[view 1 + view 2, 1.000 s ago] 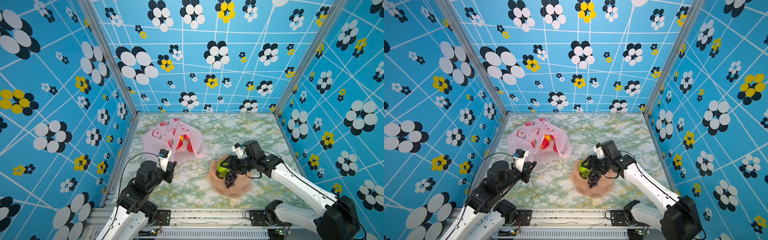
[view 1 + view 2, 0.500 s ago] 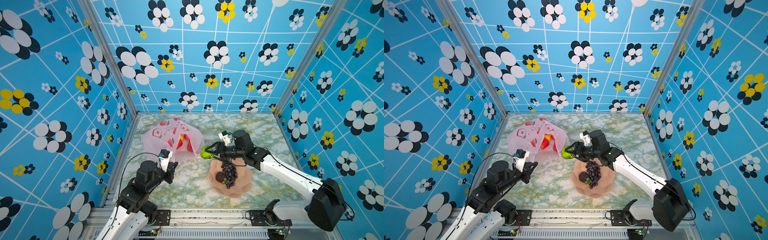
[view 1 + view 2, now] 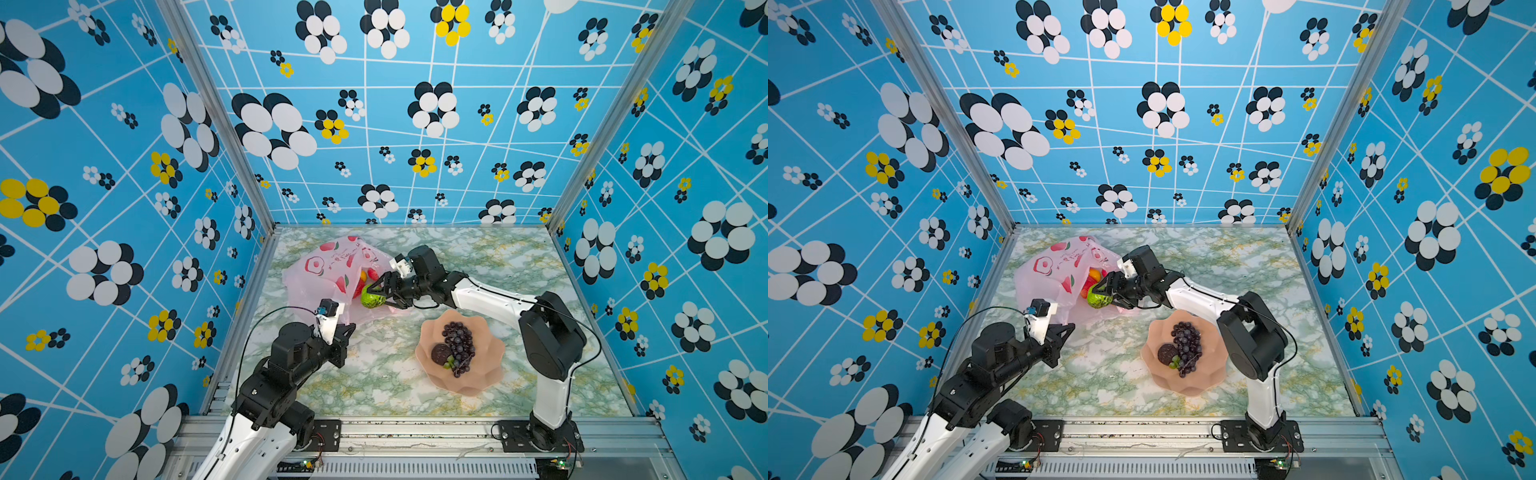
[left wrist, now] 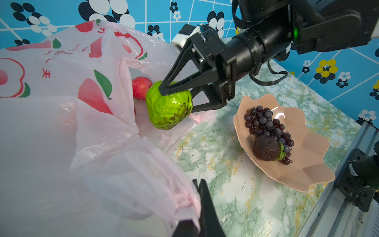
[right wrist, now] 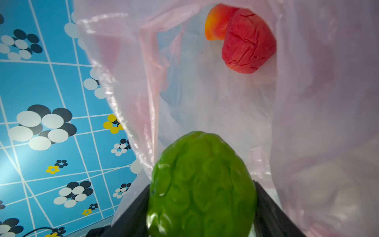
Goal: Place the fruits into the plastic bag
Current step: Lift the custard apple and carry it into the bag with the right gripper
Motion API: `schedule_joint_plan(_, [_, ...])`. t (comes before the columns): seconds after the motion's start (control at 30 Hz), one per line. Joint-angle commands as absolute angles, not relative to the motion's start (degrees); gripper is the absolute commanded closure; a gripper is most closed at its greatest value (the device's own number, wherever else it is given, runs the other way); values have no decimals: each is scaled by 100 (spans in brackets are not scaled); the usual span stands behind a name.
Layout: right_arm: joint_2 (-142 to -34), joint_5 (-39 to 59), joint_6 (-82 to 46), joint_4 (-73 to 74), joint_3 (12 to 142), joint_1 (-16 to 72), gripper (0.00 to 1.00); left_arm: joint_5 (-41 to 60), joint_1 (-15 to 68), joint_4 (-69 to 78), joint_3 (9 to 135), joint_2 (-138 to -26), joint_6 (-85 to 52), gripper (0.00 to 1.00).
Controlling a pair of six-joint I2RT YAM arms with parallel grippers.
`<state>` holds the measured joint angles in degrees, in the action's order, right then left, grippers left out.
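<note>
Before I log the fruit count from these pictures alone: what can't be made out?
- Contents of the plastic bag: in both top views, film and the right end effector hide all but red and orange bits.
- Its contact with the green fruit: right wrist view, the fruit covers it.
- The left end effector: left wrist view, cut off by the frame edge.

Blue walls [image 3: 374, 124] w/ white grid lines & black-white-yellow flower prints; tabletop [image 3: 395, 382] marbled green, white, yellow. Centre-left of a top view: pale pink see-through plastic bag [image 3: 316, 270], red fruit prints w/ green leaves. Green fruit [image 4: 169, 110] bright green, brown flecks; apple [image 4: 140, 87] red. Lower centre: peach-pink bowl [image 3: 486, 374], dark purple grapes [image 3: 457, 345], dark brown piece [image 3: 440, 353].
</note>
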<state>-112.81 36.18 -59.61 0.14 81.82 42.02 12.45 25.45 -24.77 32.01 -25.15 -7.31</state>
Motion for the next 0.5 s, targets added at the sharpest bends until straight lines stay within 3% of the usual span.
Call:
schedule_joint_plan(0.0, [-11600,3737,-5964,-97,8799,4373,41,1326,2478,-2307,3258,-2474,-624,100])
schedule_joint_plan(0.2, [-12426,3855,-6349,20,9983,4617,39,1371,2470,-2303,3255,-2500,-604,100])
schedule_joint_plan(0.47, [-13661,3894,-7817,1362,10876,4658,36,1372,2470,-2289,3249,-2470,-605,100])
